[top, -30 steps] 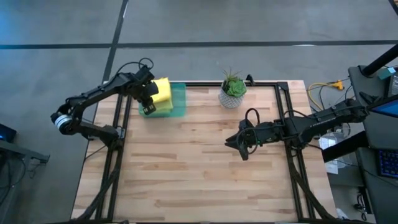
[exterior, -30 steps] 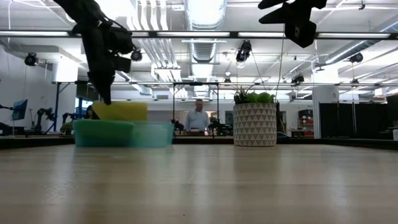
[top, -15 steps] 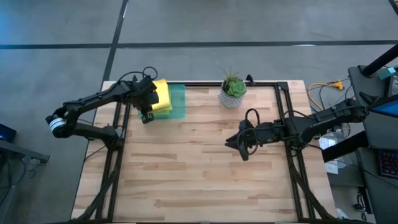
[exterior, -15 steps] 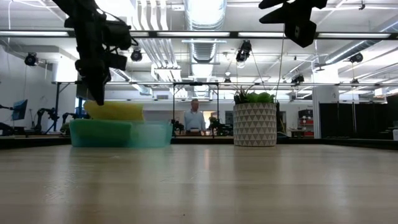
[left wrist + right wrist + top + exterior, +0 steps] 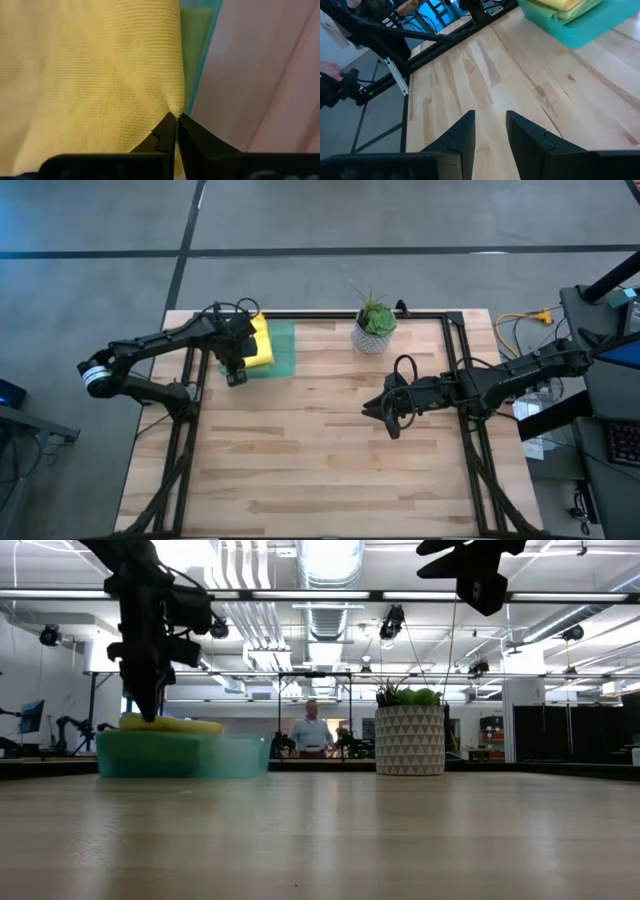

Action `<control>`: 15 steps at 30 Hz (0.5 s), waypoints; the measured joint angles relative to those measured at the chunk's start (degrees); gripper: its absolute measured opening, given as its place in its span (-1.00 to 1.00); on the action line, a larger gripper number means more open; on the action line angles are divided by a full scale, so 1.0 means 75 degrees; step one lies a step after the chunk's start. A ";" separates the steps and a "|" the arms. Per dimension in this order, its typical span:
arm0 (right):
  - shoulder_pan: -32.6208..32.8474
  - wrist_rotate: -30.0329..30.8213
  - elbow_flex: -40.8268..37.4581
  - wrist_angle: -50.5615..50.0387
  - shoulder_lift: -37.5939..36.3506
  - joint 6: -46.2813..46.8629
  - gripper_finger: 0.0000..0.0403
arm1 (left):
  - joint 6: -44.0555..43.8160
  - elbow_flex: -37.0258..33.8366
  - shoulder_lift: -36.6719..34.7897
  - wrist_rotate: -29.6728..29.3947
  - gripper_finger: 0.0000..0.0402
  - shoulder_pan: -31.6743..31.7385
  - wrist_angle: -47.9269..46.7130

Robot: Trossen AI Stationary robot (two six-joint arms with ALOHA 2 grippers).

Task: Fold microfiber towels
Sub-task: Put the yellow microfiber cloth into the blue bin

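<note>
Left gripper (image 5: pixel 175 120) pinched closed on yellow towel's (image 5: pixel 261 345) edge, over tray (image 5: pixel 285 350). Right gripper (image 5: pixel 490 125) partly open, empty, above table (image 5: pixel 320 450) middle.

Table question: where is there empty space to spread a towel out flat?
The wooden table is bare between the green tray and the right end effector, and along the whole near side. It is crowded at the far edge: tray, yellow towel, left end effector, potted plant.
</note>
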 joint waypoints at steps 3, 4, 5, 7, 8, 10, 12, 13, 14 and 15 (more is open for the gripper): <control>0.0000 0.0000 0.0000 -0.0003 0.0000 -0.0007 -0.48 | 0.0167 -0.0087 0.0093 0.0319 -1.00 0.0009 -0.0071; 0.0000 0.0000 0.0000 -0.0003 0.0000 -0.0007 -0.48 | 0.0169 -0.0090 0.0108 0.0464 -1.00 -0.0007 -0.0103; 0.0000 0.0000 0.0000 -0.0003 0.0000 -0.0007 -0.48 | 0.0163 -0.0085 0.0108 0.0511 -1.00 -0.0039 -0.0196; 0.0000 0.0000 0.0000 -0.0009 0.0000 -0.0010 -0.48 | 0.0163 -0.0039 0.0087 0.0529 -1.00 -0.0091 -0.0482; 0.0000 0.0000 0.0000 -0.0013 0.0000 -0.0010 -0.48 | 0.0178 -0.0033 0.0066 0.0530 -1.00 -0.0115 -0.0533; 0.0000 0.0000 -0.0003 -0.0017 0.0000 -0.0017 -0.48 | 0.0358 -0.0048 0.0022 0.0541 -1.00 -0.0128 -0.0540; -0.0003 0.0000 -0.0004 -0.0017 0.0000 -0.0064 -0.48 | 0.0544 -0.0124 0.0018 0.0555 -1.00 -0.0134 -0.0648; -0.0003 0.0000 -0.0006 -0.0018 0.0000 -0.0071 -0.48 | 0.0571 -0.0151 0.0045 0.0566 -1.00 -0.0134 -0.0680; -0.0003 0.0000 -0.0006 -0.0020 0.0000 -0.0074 -0.48 | 0.0571 -0.0151 0.0061 0.0599 -1.00 -0.0134 -0.0666; -0.0003 0.0000 -0.0006 -0.0018 0.0000 -0.0077 -0.48 | 0.0568 -0.0151 0.0078 0.0632 -1.00 -0.0134 -0.0660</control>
